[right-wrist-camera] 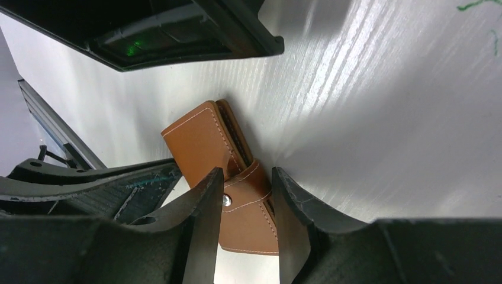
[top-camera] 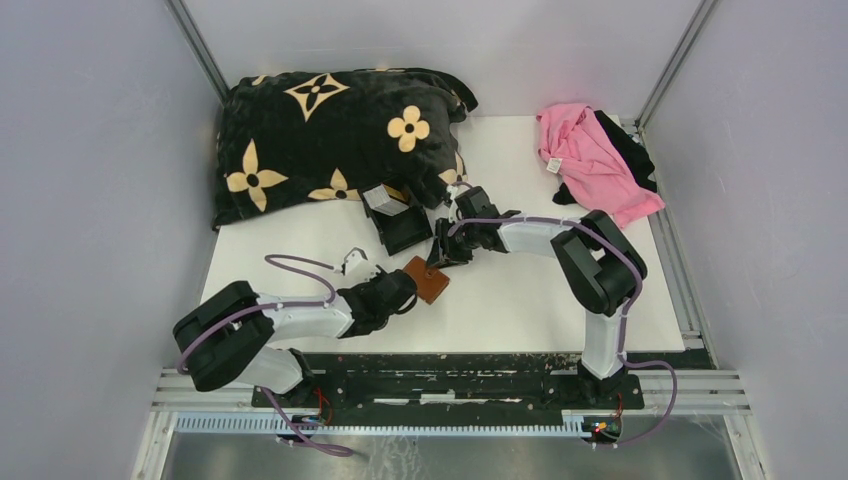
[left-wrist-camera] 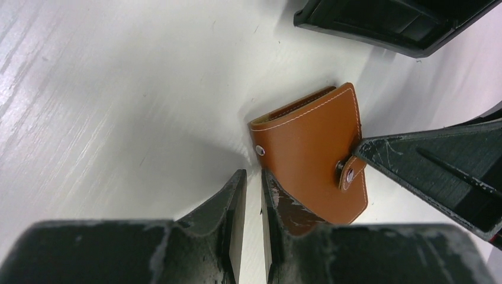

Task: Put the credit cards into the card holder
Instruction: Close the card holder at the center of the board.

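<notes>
Brown card holder (top-camera: 427,280) folded shut on the white desk (top-camera: 520,300), caught between two end effectors.

Shows the right end effector (right-wrist-camera: 247,174) partly closed around the snap tab (right-wrist-camera: 251,195), one finger at each edge of the tab. Shows the left end effector (left-wrist-camera: 252,173) pinched almost shut, with only a slit of desk between its fingers and nothing held, one finger overlapping the holder's near corner. Places a pale stack of credit cards (top-camera: 380,197) in a black tray (top-camera: 405,232) just behind the holder, beside a black flowered blanket (top-camera: 320,130), and a pink cloth (top-camera: 585,155) at the far right.
</notes>
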You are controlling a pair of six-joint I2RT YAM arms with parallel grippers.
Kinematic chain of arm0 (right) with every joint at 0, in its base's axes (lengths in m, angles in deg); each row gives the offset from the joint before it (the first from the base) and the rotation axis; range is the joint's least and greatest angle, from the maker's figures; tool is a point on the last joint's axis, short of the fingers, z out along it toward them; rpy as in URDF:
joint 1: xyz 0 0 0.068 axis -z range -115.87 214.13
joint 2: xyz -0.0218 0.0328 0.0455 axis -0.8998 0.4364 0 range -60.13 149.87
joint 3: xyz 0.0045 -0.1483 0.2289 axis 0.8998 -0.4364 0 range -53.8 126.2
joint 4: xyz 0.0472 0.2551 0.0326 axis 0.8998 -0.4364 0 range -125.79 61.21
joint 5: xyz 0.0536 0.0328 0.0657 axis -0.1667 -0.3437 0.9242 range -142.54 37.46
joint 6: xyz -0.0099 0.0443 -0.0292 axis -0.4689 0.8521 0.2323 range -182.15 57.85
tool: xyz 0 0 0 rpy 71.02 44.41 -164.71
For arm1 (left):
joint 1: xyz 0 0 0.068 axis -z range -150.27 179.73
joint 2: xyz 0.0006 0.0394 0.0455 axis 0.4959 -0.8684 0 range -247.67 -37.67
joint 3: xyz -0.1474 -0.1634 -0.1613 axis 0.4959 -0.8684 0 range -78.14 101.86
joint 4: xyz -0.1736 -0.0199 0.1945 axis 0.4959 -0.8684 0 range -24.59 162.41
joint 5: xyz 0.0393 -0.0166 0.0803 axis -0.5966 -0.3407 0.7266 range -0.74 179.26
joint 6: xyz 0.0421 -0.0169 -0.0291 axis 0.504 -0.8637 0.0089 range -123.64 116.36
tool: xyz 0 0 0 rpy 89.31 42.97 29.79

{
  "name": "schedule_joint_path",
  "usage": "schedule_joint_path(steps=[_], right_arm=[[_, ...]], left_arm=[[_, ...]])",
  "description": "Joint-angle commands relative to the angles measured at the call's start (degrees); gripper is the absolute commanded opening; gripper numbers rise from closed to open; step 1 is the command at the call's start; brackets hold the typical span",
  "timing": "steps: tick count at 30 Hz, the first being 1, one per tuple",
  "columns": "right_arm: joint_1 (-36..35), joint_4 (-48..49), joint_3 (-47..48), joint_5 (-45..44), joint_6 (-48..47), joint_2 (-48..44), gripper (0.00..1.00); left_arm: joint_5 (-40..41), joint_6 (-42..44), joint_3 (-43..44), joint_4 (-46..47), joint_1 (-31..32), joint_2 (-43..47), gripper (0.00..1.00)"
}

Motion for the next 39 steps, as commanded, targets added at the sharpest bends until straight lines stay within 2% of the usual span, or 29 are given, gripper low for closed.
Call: schedule_joint_path(steps=[1,15,24,39], right_arm=[[0.7,0.7,-2.3,0.4,-0.5,-1.4,0.43],[5.8,8.6,-5.8,4.3,2.6,-2.9,0.47],[5.7,11.3,-8.6,7.5,3.1,-2.8,0.51],[4.9,13.3,-13.0,8.1,3.2,-4.1,0.51]], left_arm=[[-3.7,7.0,-0.9,-10.8,-0.8,-4.2,0.25],[-5.0,7.5,-0.9,-10.0,-0.8,-4.4,0.25],[-5.3,7.7,0.1,-10.0,-0.7,-5.8,0.25],[-5.5,8.5,3.3,-10.1,-0.7,-9.1,0.24]])
